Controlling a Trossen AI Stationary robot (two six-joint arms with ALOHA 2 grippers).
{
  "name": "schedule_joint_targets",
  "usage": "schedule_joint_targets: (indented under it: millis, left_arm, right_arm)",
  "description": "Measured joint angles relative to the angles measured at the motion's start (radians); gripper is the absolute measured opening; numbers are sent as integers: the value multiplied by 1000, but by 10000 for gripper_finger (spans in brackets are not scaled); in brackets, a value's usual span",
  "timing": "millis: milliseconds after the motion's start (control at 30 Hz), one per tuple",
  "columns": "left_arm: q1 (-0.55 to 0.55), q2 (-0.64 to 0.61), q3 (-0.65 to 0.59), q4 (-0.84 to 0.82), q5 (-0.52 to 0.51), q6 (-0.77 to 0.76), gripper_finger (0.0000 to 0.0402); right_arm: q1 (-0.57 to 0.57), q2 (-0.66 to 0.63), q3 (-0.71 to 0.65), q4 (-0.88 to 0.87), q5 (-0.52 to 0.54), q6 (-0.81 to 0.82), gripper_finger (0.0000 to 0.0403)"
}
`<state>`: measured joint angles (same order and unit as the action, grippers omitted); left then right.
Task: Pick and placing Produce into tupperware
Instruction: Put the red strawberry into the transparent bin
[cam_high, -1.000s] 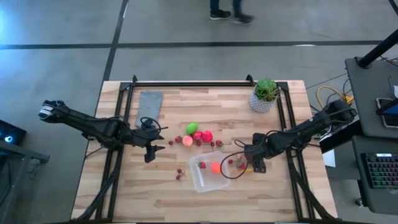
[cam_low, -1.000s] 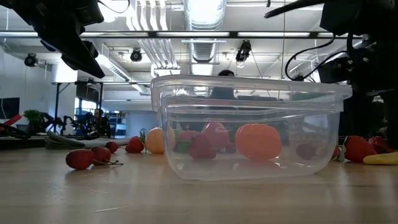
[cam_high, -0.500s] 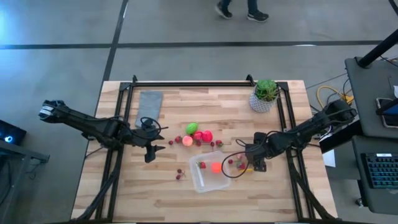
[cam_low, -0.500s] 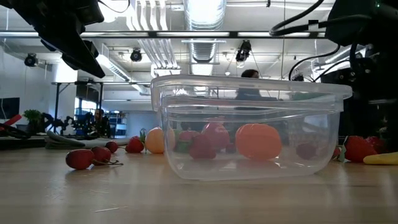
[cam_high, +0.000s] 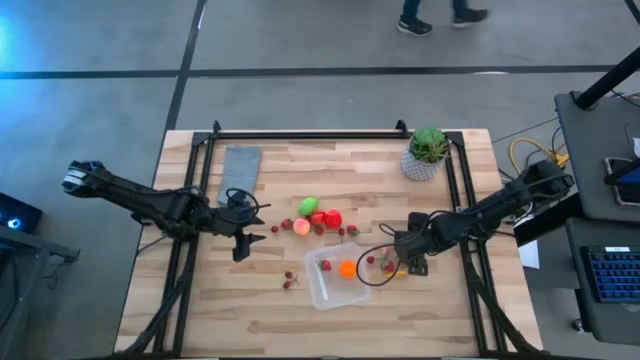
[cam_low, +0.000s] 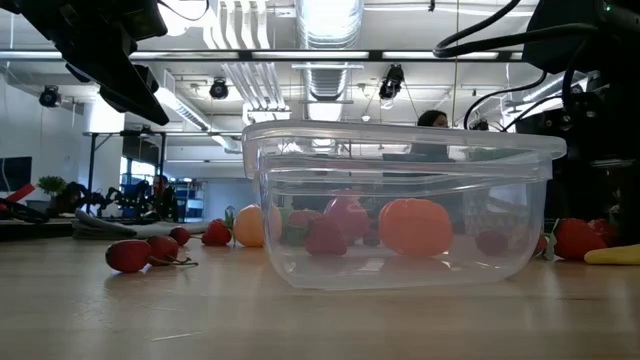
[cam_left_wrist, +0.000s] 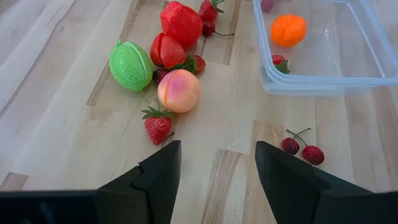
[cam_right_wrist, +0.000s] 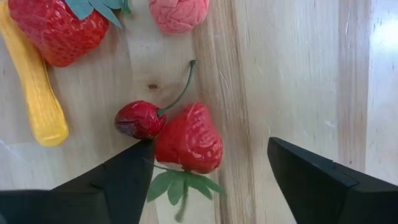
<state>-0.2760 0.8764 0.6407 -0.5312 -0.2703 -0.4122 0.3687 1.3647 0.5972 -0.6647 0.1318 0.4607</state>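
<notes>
Red strawberry (cam_right_wrist: 189, 138) is lying between the open right end effector (cam_right_wrist: 208, 177) fingers; it should be closing centred, avoiding the cherry (cam_right_wrist: 139, 119).

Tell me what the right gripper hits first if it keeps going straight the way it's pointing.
Most likely the small strawberry, which lies on the table between the open fingers of the right gripper, with a cherry touching it at one side. How far off it is cannot be judged.

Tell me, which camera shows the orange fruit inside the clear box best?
The left wrist view: the orange fruit lies unobstructed in the clear box. The low view shows it through the wall; the high view, as a dot; the right wrist view, not at all.
</notes>
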Motion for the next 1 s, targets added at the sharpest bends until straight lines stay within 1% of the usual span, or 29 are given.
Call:
schedule_joint_targets:
  millis: [167,267,433,700,1000]
  left_arm:
    - [0,0,0,0,0,0,192]
    - [0,0,0,0,0,0,192]
    - [0,0,0,0,0,-2,192]
    - [0,0,0,0,0,-2,192]
    - [0,0,-1,0,0,-2,192]
  right_arm:
    - [0,0,0,1,0,0,258]
    - [0,0,-1,8,0,0,242]
    - [0,0,-14,42,-1,-1,234]
    - [0,-1,-18,46,-2,0,230]
    - [0,-1,-19,49,-9,0,189]
